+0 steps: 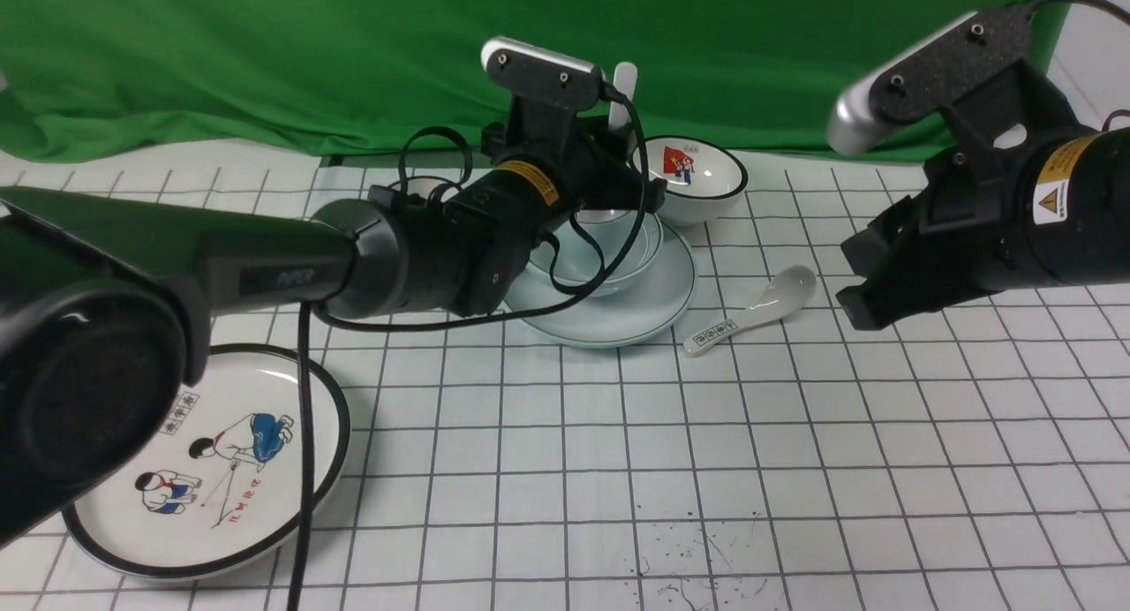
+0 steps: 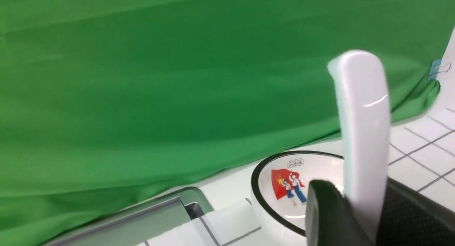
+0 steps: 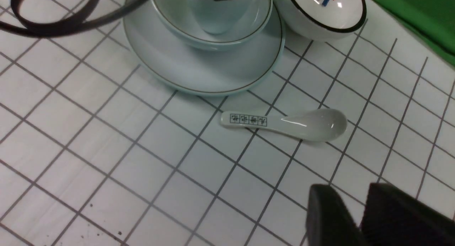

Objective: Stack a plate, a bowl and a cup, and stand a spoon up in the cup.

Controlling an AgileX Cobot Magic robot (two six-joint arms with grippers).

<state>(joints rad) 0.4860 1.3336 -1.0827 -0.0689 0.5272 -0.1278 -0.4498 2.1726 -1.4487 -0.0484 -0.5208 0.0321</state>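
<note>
The pale blue plate (image 1: 640, 315) lies at the table's middle back with the plain bowl (image 1: 622, 274) on it. The right wrist view shows the plate (image 3: 199, 70), the bowl (image 3: 254, 27) and the pale blue cup (image 3: 213, 18) standing in the bowl. My left gripper (image 1: 629, 196) is right over the cup, opening around the plain white spoon (image 1: 624, 86). The spoon's handle (image 2: 362, 114) stands upright between the left gripper's jaws (image 2: 355, 207). Its lower end is hidden. My right gripper (image 1: 870, 280) hangs empty and part open to the right of the stack, seen also in the right wrist view (image 3: 355, 210).
A white spoon with black print (image 1: 759, 306) lies just right of the plate, also in the right wrist view (image 3: 284, 123). A black-rimmed flag bowl (image 1: 697, 178) sits behind the stack. A black-rimmed cartoon plate (image 1: 221, 470) lies at the near left. A green backdrop closes the back.
</note>
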